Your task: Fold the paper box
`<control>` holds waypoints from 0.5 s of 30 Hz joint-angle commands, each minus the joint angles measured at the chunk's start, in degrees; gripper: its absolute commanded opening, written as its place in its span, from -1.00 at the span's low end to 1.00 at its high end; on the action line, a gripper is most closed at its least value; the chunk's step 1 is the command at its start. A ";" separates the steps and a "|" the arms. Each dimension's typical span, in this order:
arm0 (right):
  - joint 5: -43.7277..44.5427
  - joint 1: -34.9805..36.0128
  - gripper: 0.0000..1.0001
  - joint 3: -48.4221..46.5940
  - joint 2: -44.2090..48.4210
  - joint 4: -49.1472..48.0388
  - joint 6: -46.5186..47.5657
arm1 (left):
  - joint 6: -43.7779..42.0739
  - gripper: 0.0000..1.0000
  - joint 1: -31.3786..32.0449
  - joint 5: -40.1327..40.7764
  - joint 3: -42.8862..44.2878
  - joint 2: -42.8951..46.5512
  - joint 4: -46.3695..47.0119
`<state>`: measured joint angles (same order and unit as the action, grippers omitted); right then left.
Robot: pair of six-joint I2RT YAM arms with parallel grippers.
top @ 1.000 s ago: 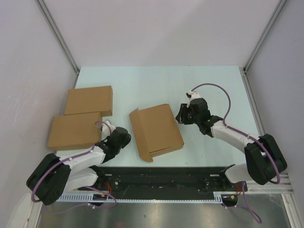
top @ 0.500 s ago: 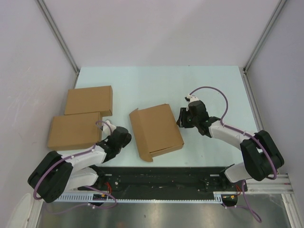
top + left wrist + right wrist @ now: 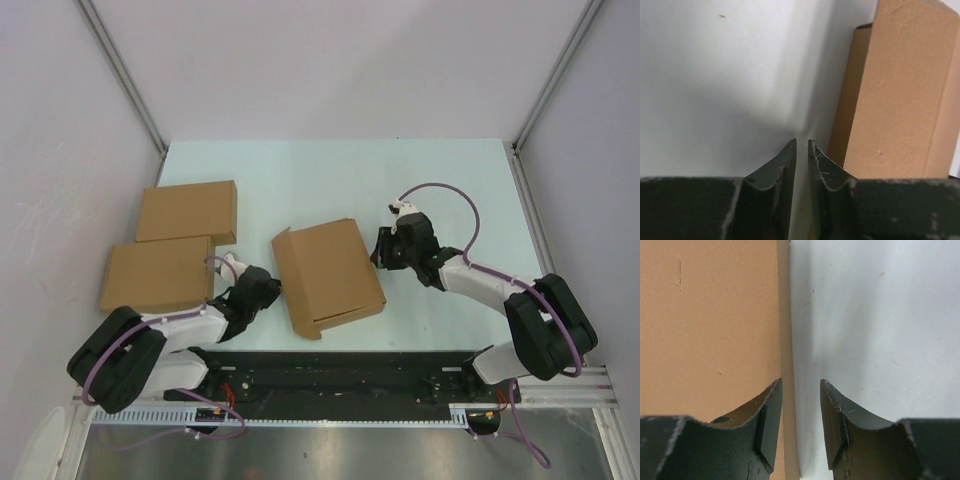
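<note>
Standing over the pale table (image 3: pixel 330 170), I am seeing the paper box (image 3: pixel 328 272) lying between the two tools, just ahead and to the right of the left gripper (image 3: pixel 268 290) and right against the right gripper (image 3: pixel 383 245). It is looking mostly made to me: the walls are up and the lid is lying down over the tray. A strip of cardboard is showing along the edge nearest the arms and a flap is poking up at the far left corner. So I am guessing the last tucking and pressing shut is what is left. Nothing of its inside is showing.

Two finished boxes (image 3: pixel 187 211) are sitting behind the left gripper, out past its wrist. Both are closed, so I cannot tell what, if anything, they are holding.

The left gripper's fingers (image 3: pixel 785 165) are standing only a slit apart with nothing between them. The right gripper is gaping wider and gripping nothing. One finger (image 3: pixel 770 415) is hanging over the box top, the other over bare table, and the box's edge is running between them.
</note>
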<state>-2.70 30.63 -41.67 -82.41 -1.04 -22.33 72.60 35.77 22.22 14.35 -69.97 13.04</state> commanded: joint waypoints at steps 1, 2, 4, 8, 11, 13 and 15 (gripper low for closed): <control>-0.82 1.01 -0.18 0.71 -2.40 -0.10 0.44 | 2.11 -0.55 -0.26 -7.10 -4.33 -6.22 1.01; -0.73 1.10 -0.18 0.71 -2.75 0.07 0.44 | 2.11 -0.56 -0.26 -8.32 -4.50 -7.01 3.20; -0.82 1.01 -0.19 0.80 -3.02 0.33 0.79 | 1.67 -0.58 -0.26 -9.12 -4.42 -8.24 4.88; -0.55 1.10 -0.20 0.80 -3.28 0.77 0.88 | 0.27 -0.62 -0.26 -9.39 -4.07 -7.20 7.27; -0.55 1.01 -0.21 0.80 -3.54 0.86 0.97 | -0.96 -0.63 -0.26 -8.16 -3.54 -4.48 6.13; -0.55 1.01 -0.21 0.89 -4.07 0.78 0.79 | -1.67 -0.63 -0.26 -7.45 -3.36 -2.45 5.77; -0.55 1.18 -0.21 0.89 -4.51 0.77 0.62 | -2.19 -0.63 -0.26 -7.10 -3.27 -0.53 5.33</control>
<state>-3.11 30.89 -41.67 -83.88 -3.70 -22.37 73.12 35.55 15.79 12.16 -73.45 23.66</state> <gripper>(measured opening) 0.395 0.186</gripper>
